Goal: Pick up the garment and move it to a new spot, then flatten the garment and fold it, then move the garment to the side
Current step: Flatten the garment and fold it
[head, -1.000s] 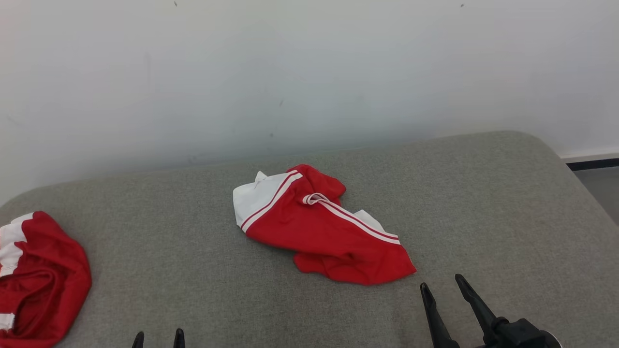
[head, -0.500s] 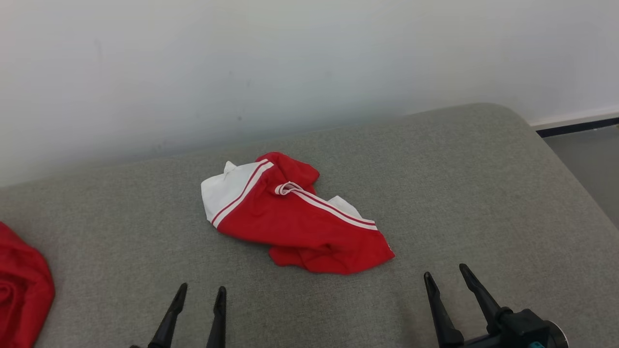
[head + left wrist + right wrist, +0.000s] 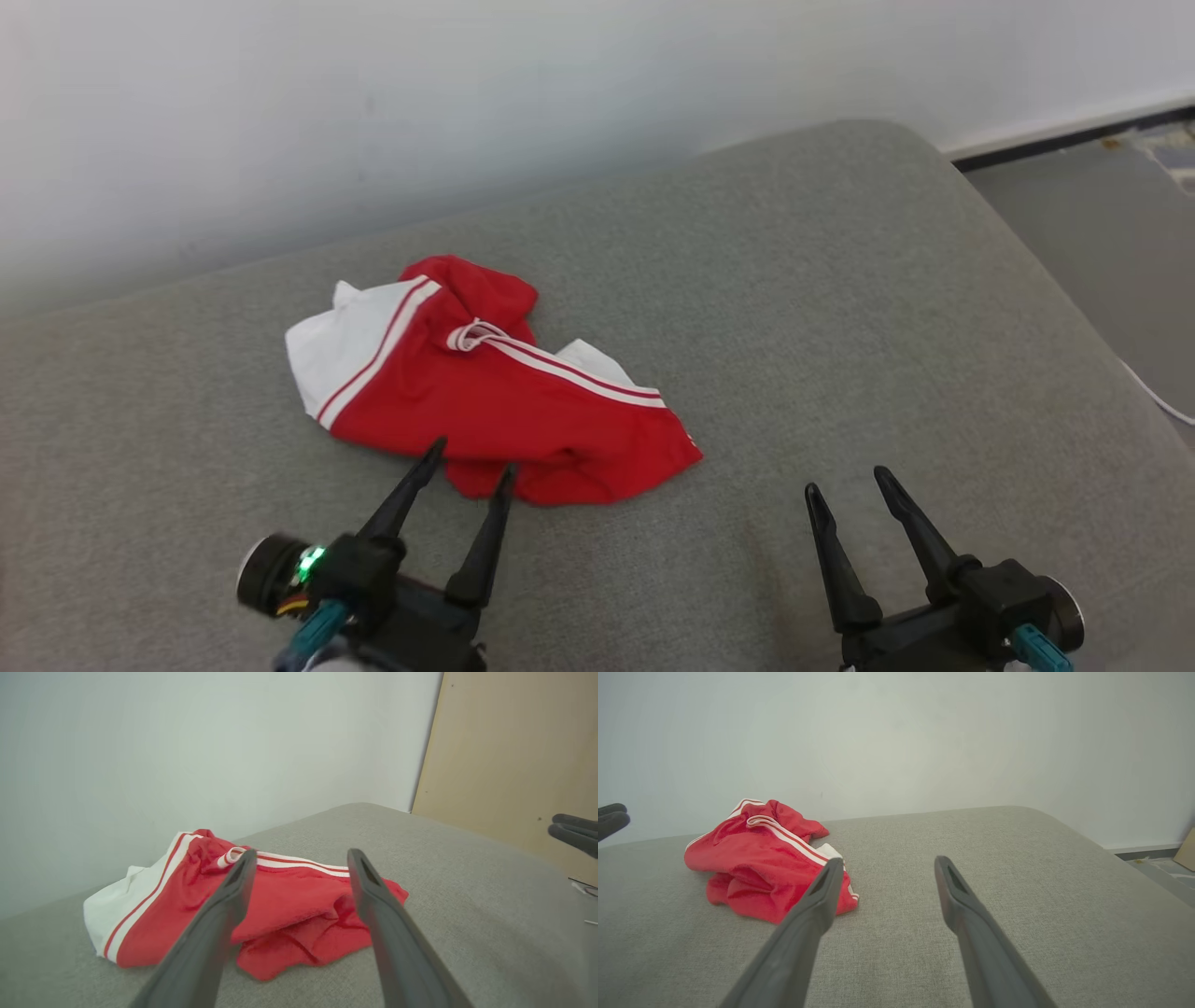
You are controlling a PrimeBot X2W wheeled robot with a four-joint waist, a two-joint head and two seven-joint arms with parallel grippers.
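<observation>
Nearest: left hand (image 3: 472,456), fingers spread and empty, tips at near edge of red-and-white garment (image 3: 495,401); right hand (image 3: 845,479), likewise spread and empty, well right of garment. Garment crumpled on grey cushion (image 3: 840,308); white wall (image 3: 373,112) behind garment.

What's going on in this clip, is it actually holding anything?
No, nothing is held yet. A crumpled red and white garment lies unfolded on a grey cushion in front of a two-armed robot. The left gripper is open with its fingertips at the garment's near edge; whether they touch the cloth is unclear. The right gripper is open over bare cushion, apart from the garment on its left.
</observation>
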